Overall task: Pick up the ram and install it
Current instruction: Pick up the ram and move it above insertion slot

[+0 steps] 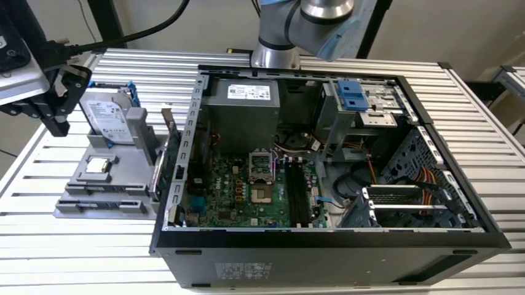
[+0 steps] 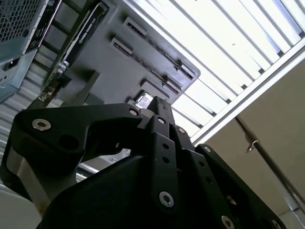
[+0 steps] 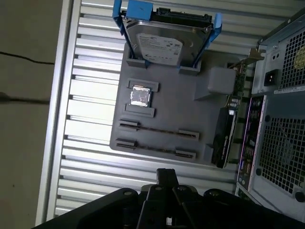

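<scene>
I see my black gripper (image 3: 167,174) pinched shut and empty above the grey plastic tray (image 3: 190,109) holding the thin dark ram stick (image 3: 157,130).

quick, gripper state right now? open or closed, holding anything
Gripper: closed, holding nothing, near the grey parts tray.

White labels sit on the hard drive (image 3: 159,45) and power supply (image 1: 246,92), their print unreadable.
</scene>
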`<state>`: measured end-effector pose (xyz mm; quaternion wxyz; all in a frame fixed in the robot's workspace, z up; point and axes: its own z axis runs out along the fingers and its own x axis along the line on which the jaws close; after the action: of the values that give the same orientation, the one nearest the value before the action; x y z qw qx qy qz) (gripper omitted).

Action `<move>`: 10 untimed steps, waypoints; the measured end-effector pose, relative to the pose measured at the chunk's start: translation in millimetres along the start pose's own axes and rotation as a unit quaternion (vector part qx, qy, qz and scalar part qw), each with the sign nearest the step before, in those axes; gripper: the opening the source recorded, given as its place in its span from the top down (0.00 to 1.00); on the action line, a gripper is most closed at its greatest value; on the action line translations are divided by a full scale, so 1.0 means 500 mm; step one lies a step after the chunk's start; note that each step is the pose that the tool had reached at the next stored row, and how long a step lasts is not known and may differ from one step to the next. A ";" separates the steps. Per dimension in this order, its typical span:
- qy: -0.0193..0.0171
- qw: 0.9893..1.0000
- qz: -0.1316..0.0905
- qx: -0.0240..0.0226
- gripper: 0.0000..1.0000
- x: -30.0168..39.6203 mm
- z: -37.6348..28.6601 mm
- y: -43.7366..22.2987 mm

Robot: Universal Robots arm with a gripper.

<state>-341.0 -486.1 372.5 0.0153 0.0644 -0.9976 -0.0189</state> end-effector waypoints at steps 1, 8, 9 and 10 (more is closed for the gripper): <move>0.000 1.000 -0.004 0.000 1.00 0.000 0.000 0.000; 0.001 1.000 -0.027 0.001 1.00 0.000 0.000 0.000; 0.001 1.000 -0.031 0.001 1.00 0.000 0.000 0.000; 0.001 0.999 -0.034 0.001 1.00 0.000 0.000 0.000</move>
<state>-340.9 -486.2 372.5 0.0159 0.0985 -0.9948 -0.0184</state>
